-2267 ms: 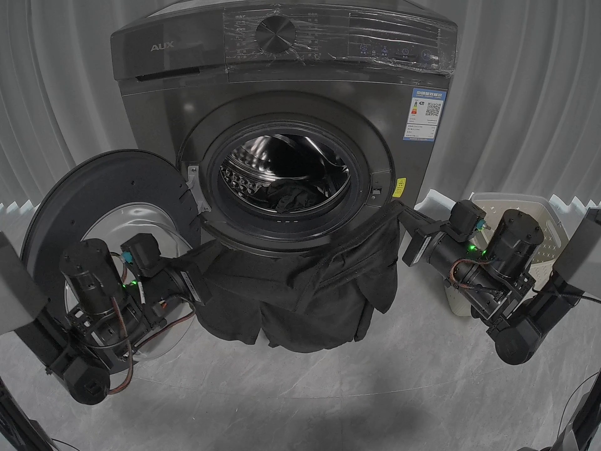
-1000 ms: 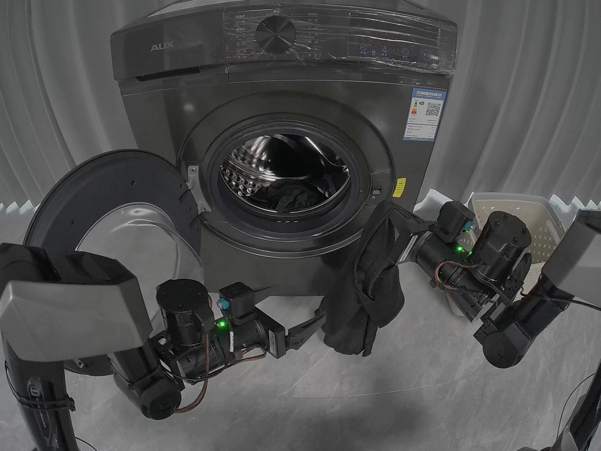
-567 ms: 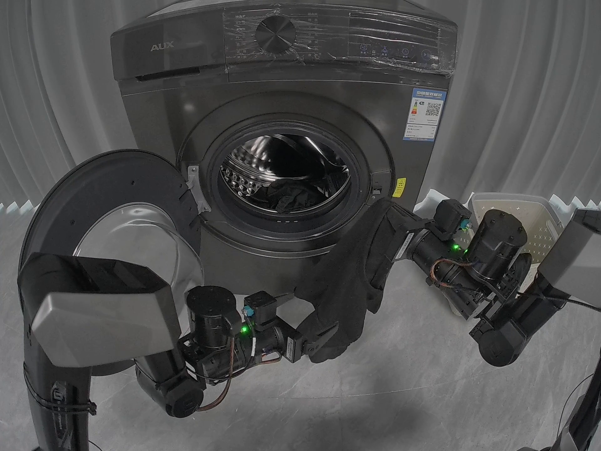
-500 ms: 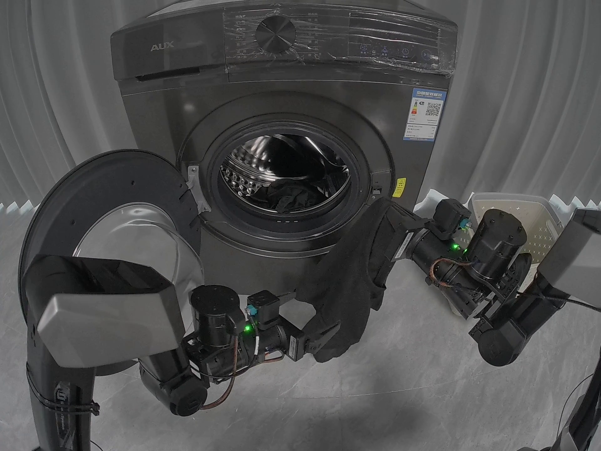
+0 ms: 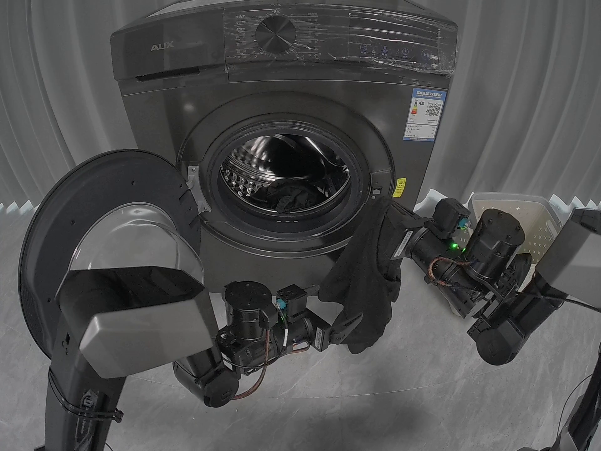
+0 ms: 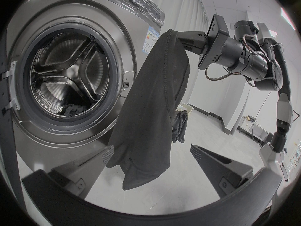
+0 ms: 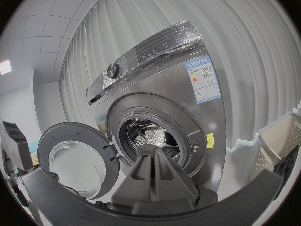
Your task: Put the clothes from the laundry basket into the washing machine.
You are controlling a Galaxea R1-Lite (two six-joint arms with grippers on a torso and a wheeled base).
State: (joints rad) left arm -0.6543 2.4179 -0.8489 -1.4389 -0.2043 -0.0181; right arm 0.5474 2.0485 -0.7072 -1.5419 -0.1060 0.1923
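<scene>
Cloth (image 5: 366, 277), black, hangs in the head view from the right gripper (image 5: 387, 214), just before the washer's (image 5: 282, 95) port rim. The door (image 5: 106, 202) stands wide at left, the basket (image 5: 532, 211) sits behind the right arm, and dark clothes (image 5: 291, 195) lie in the drum. The left gripper (image 5: 347, 332) is low beside the hem. Left wrist view: its jaws are spread wide, with the cloth's (image 6: 153, 110) hem hanging between them. Right wrist view: the jaws are clamped on the cloth's (image 7: 145, 148) top edge.
</scene>
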